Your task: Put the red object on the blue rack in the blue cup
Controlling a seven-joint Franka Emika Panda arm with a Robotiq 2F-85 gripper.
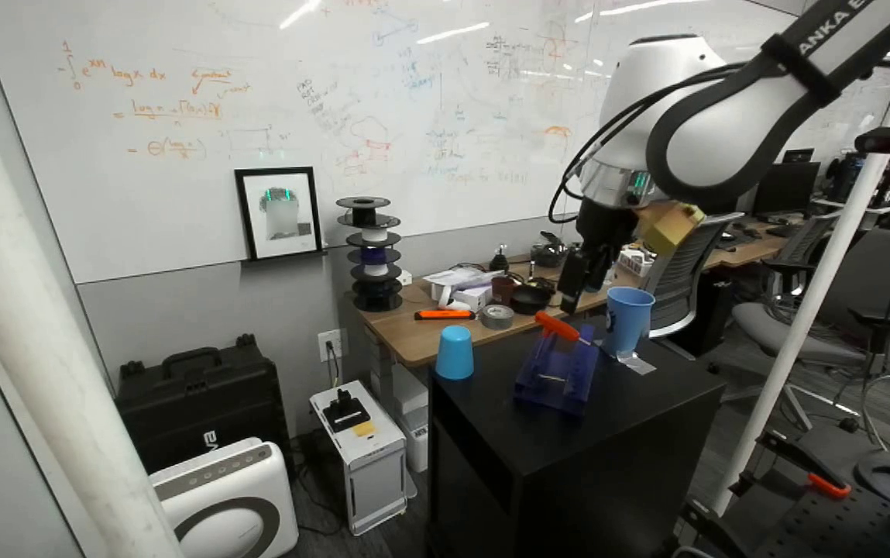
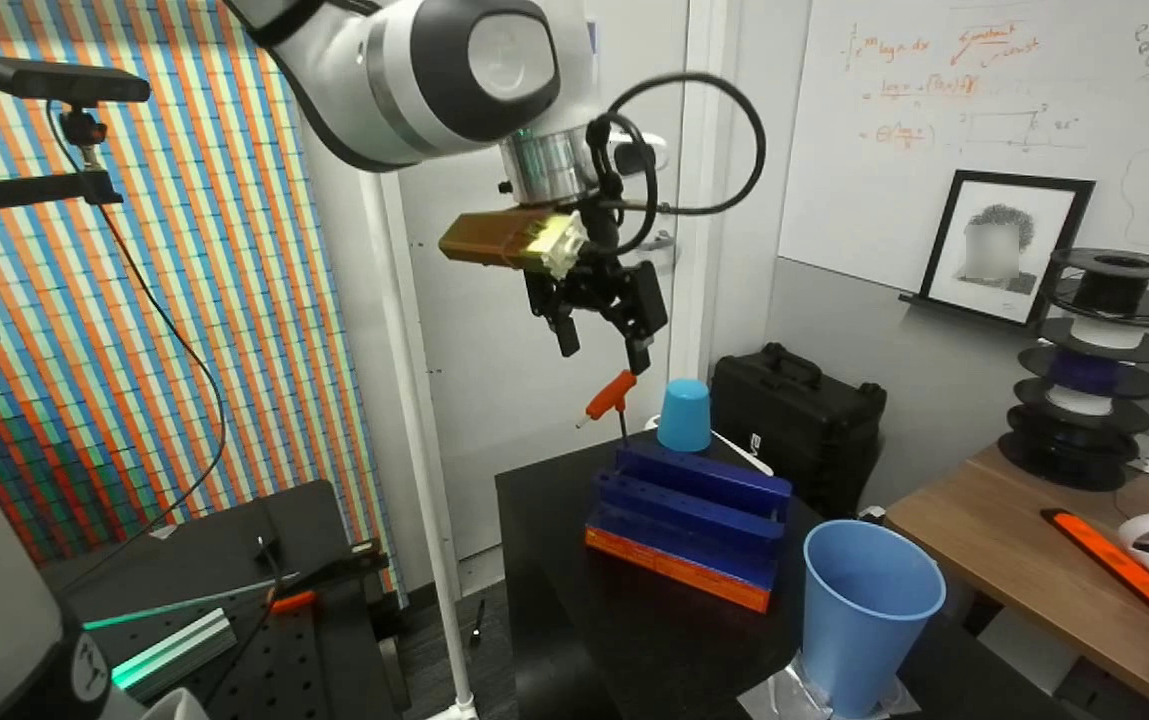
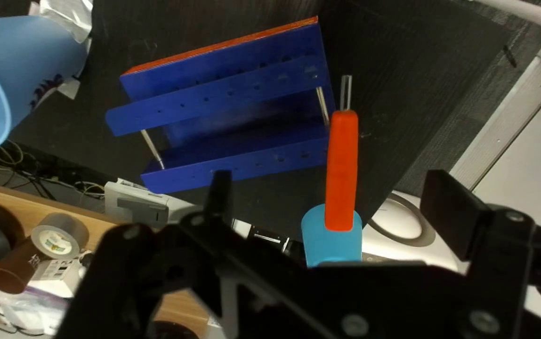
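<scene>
The red object is an orange-red T-handled tool (image 1: 557,326) standing at one end of the blue rack (image 1: 561,380). Its thin dark shaft goes down into the rack; the handle (image 2: 612,395) is raised and tilted, with a metal tip at one end. The blue cup (image 1: 629,319) stands upright and open, taped down beside the rack; it also shows in an exterior view (image 2: 859,615) and the wrist view (image 3: 35,61). My gripper (image 2: 604,352) is open and empty just above the handle. In the wrist view the handle (image 3: 341,169) lies between the spread fingers (image 3: 330,188), apart from both.
A sky-blue cup (image 1: 455,353) stands upside down near the black cabinet's (image 1: 568,442) edge, behind the tool in the wrist view. A wooden desk (image 1: 414,341) adjoins, bearing tape (image 1: 497,316), a knife (image 1: 445,315) and clutter. Spools (image 2: 1099,370) stand on it.
</scene>
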